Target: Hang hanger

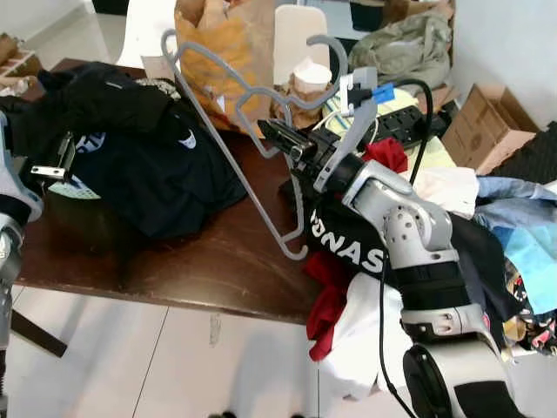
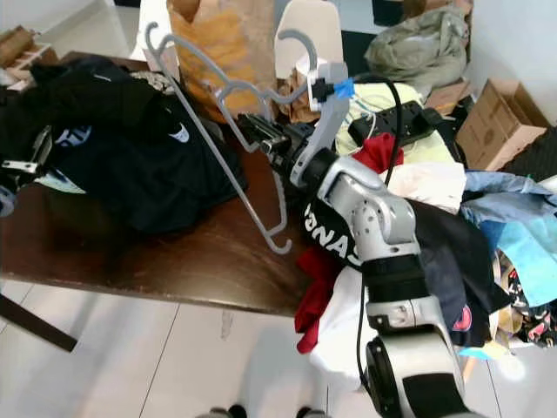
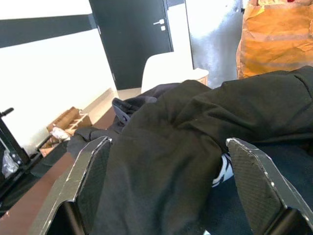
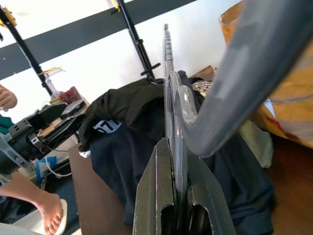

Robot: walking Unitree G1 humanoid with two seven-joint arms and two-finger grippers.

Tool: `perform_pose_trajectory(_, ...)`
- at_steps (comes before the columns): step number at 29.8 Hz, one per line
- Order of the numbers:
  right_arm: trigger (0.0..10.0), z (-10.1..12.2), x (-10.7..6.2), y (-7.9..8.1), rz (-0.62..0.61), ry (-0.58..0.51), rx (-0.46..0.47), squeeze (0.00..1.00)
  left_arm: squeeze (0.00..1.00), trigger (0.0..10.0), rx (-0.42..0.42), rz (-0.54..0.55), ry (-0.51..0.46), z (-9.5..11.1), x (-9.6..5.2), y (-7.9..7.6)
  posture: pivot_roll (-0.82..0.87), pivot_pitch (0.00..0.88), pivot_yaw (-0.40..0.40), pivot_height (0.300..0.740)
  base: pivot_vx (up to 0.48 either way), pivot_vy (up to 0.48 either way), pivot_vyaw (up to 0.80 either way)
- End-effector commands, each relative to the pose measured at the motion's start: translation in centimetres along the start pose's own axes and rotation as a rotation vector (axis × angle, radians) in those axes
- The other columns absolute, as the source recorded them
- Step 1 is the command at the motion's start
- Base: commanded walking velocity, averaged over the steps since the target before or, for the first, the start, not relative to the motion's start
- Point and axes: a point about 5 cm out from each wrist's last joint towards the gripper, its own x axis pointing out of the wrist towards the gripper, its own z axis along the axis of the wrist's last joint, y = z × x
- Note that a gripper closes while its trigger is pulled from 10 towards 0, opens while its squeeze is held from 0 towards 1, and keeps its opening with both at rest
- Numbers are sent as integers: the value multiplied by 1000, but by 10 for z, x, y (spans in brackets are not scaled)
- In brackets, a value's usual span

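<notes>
My right gripper (image 1: 271,133), matt black fingers on a brushed silver metal arm, is clamping a smooth grey plastic hanger (image 1: 228,111) with a dull sheen. Below, a dark brown polished wooden table (image 1: 200,257) is gleaming glossily under soft matt black cloth garments (image 1: 144,148) and a crinkled brown paper bag (image 1: 228,48).

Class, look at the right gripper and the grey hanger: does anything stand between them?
Nothing visible does. The right gripper is already shut on the grey hanger, held up above the brown table, beside the pile of dark clothes. No rail to hang it on can be made out.
</notes>
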Motion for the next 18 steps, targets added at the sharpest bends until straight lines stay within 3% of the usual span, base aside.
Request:
perform_pose_trajectory(1, 10000, 2, 0, 1, 8, -6, -8, 0, 0, 10000, 33, -1, 5, -1, 1, 1, -40, 197, -56, 740, 0, 0, 0)
perform_pose_trajectory(13, 10000, 9, -4, 2, 5, -4, -40, 0, 0, 10000, 41, 29, 68, -26, 0, 6, -77, 208, -71, 740, 0, 0, 0)
perform_pose_trajectory(14, 10000, 11, -5, 2, 5, -4, -46, 0, 0, 8157, 52, 24, 78, -30, 2, 9, -83, 209, -71, 740, 0, 0, 0)
perform_pose_trajectory(15, 10000, 11, -5, 2, 5, -4, -46, 0, 0, 8157, 52, 24, 78, -30, 2, 9, -83, 209, -71, 740, 0, 0, 0)
perform_pose_trajectory(16, 10000, 13, -5, 2, 5, -4, -50, 0, 0, 6471, 48, 20, 84, -33, 4, 11, -91, 211, -73, 740, 0, 0, 0)
perform_pose_trajectory(18, 10000, 13, -5, 2, 5, -4, -50, 0, 0, 6471, 48, 20, 84, -33, 4, 11, -91, 211, -73, 740, 0, 0, 0)
